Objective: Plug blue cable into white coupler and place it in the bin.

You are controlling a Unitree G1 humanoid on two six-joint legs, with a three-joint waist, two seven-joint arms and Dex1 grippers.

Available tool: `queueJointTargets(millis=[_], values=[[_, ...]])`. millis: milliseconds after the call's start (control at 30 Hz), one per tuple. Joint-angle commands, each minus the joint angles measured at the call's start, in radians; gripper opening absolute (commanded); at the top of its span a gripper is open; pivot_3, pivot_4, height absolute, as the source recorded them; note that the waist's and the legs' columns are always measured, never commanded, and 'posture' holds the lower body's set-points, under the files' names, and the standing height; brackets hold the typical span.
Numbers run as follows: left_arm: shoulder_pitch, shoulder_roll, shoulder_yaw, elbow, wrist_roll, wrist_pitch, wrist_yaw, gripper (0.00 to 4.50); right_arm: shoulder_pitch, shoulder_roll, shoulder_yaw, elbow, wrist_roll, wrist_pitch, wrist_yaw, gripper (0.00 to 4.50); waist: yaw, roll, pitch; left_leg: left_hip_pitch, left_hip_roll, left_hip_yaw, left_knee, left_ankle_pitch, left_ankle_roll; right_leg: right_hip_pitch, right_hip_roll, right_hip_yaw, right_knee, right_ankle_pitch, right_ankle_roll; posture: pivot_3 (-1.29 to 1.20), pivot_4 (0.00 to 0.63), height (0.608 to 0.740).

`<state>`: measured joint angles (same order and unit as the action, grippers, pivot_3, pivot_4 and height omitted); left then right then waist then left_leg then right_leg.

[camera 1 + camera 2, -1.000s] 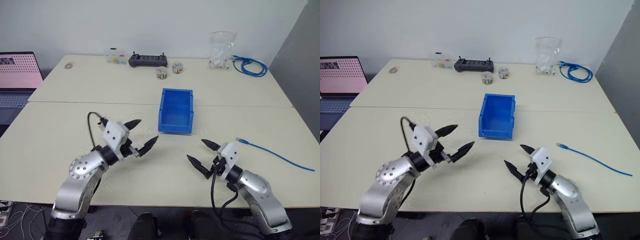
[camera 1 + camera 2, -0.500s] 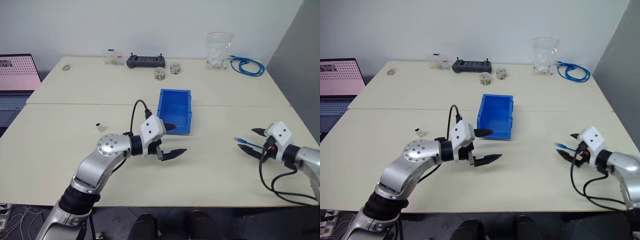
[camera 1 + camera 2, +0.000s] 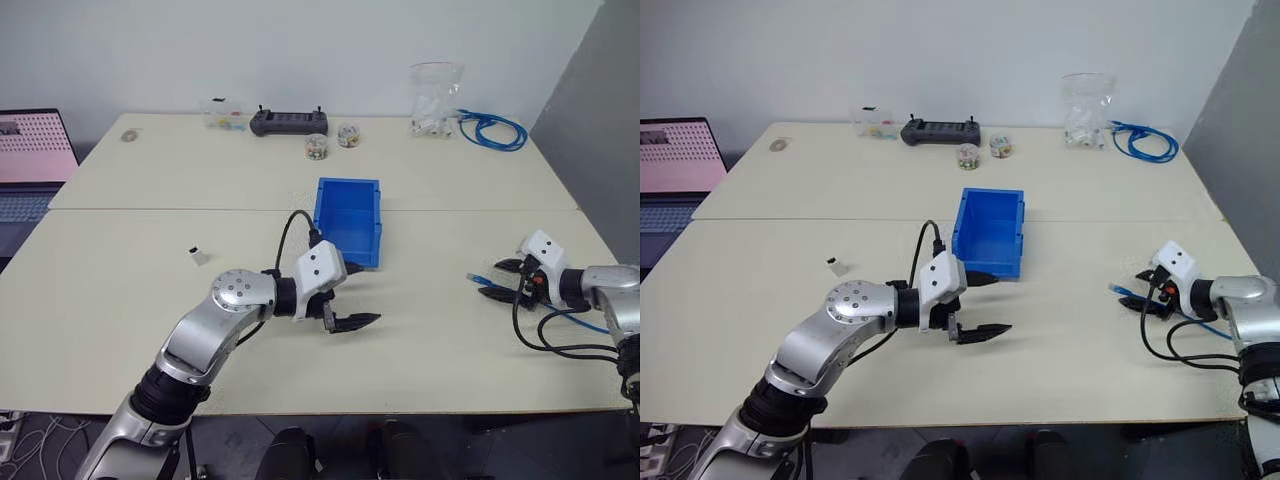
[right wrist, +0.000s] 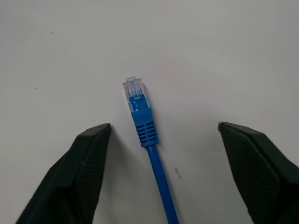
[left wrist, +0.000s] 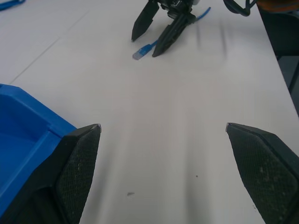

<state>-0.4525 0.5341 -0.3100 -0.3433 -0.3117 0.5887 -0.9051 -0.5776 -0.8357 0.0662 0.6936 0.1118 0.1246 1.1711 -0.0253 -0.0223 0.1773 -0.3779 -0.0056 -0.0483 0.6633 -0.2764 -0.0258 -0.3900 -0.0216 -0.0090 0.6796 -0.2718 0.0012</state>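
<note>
The blue cable [image 3: 476, 276] lies flat at the table's right, its plug end [image 4: 135, 93] pointing toward the middle. My right gripper [image 3: 490, 279] is open and low over it, one finger on each side of the plug and neither touching. The bright blue bin [image 3: 348, 183] stands at the table's centre. Just in front of the bin's low lip, my left gripper [image 3: 360, 292] hangs open and empty, pointing right. The tiny white coupler [image 3: 199, 255] sits alone on the table at the left, well away from both grippers.
Along the far edge are a clear box [image 3: 225, 113], a black controller [image 3: 288, 121], two small jars [image 3: 318, 147], a clear bag of white parts [image 3: 435, 100] and a coiled blue cable bundle [image 3: 495, 130]. A laptop [image 3: 35, 150] sits far left.
My right arm swung out to the right and its fingers now straddle the cable's plug, slightly narrower. My left gripper moved right to the front of the bin, uncovering the coupler.
</note>
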Motion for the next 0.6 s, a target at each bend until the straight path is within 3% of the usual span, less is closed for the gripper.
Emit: queueJointTargets(millis=[33, 367, 600], values=[[-0.044, -0.011, 0.012, -0.055, -0.037, 0.052, -0.002, 4.50, -0.038, -0.001, 0.014, 0.042, -0.025, -0.025, 0.045, 2.82, 0.000, 0.000, 0.000, 0.000, 0.000, 0.000, 0.000, 0.000, 0.000, 0.000, 0.000, 0.000, 0.000, 0.000, 0.000, 0.00, 0.150, 0.740], [-0.048, 0.004, 0.017, -0.062, -0.056, 0.060, -0.039, 4.50, -0.040, 0.014, 0.058, 0.037, -0.090, -0.188, 0.073, 0.26, -0.004, 0.000, 0.000, 0.002, 0.000, 0.000, 0.000, 0.000, 0.000, 0.001, 0.000, 0.000, 0.000, 0.000, 0.000, 0.00, 0.150, 0.740], [0.046, 0.106, 0.080, -0.100, -0.072, 0.057, -0.065, 4.50, 0.002, 0.023, 0.069, -0.184, -0.043, -0.158, 0.162, 0.16, -0.007, 0.001, 0.001, 0.003, 0.001, 0.000, -0.001, 0.000, 0.000, 0.001, 0.000, 0.001, 0.000, 0.000, 0.000, 0.00, 0.150, 0.740]])
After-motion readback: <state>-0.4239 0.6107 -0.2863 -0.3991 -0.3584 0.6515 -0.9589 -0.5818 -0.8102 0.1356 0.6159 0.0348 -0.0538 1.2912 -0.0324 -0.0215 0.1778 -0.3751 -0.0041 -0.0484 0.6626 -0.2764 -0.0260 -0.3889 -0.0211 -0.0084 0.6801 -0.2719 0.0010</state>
